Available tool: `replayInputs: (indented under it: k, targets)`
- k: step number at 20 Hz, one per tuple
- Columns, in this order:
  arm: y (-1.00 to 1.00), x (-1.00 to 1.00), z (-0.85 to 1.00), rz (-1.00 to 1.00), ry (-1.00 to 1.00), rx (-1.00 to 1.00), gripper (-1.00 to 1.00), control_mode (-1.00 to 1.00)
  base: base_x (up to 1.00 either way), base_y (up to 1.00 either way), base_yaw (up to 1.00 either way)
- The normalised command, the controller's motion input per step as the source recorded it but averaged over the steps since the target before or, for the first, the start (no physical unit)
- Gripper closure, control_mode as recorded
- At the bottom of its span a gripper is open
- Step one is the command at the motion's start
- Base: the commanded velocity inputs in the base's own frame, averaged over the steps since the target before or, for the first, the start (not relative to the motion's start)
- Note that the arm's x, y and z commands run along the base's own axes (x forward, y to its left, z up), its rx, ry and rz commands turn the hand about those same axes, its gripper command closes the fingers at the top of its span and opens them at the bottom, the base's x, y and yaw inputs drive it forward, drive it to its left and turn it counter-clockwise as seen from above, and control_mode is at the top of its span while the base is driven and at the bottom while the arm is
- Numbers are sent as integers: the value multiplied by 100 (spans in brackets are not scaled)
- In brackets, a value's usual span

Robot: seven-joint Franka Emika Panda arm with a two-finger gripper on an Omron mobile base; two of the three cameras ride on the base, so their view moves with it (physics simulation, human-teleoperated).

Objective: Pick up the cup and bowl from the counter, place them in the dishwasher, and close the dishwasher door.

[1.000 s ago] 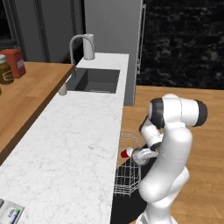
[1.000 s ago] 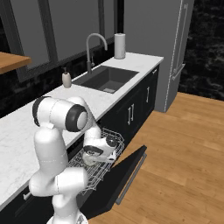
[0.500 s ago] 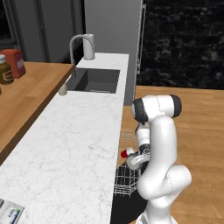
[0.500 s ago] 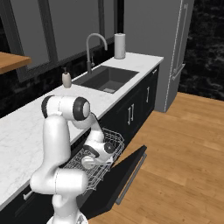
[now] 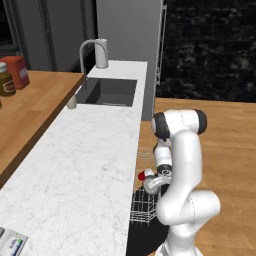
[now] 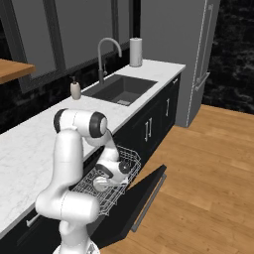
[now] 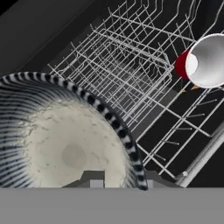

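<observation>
The jaws appear to be clamped on the rim of the bowl (image 7: 72,151). The fingertips (image 7: 92,178) are only partly visible at the bottom of the hand view, so the exact grip is hard to confirm. There the bowl shows its striped edge and pale speckled inside, face-on to the camera. That fits a pinch on one wall with the bowl hanging off the gripper (image 6: 101,184).

In the right base view the gripper is low over the pulled-out wire rack (image 6: 130,155) of the dishwasher (image 6: 99,208), with the bowl's round bottom toward the camera. This suggests the bowl is about to be set down among the tines, not dropped in from above.

The cup (image 7: 202,61) already lies on its side in the rack, its red wall and pale open mouth showing. It sits apart from the bowl, so there is free space beneath the bowl. In the left base view its red shows just beside the gripper.

The dishwasher door (image 6: 149,191) hangs open below the rack and has yet to be closed. The counter (image 5: 80,170) alongside holds neither task item.
</observation>
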Motion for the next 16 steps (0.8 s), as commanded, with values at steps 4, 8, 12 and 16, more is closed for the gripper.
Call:
replayInputs:
  k: [4,8,12,16]
  targets:
    - [21,18,1,0,0,-1,100,-100,0,0,0]
    - [29,32,-16,0,0,-2,100,-100,0,0,0]
    - [15,30,-42,0,0,0,100,-100,0,0,0]
    - [0,9,-54,0,0,0,100,-100,0,0,0]
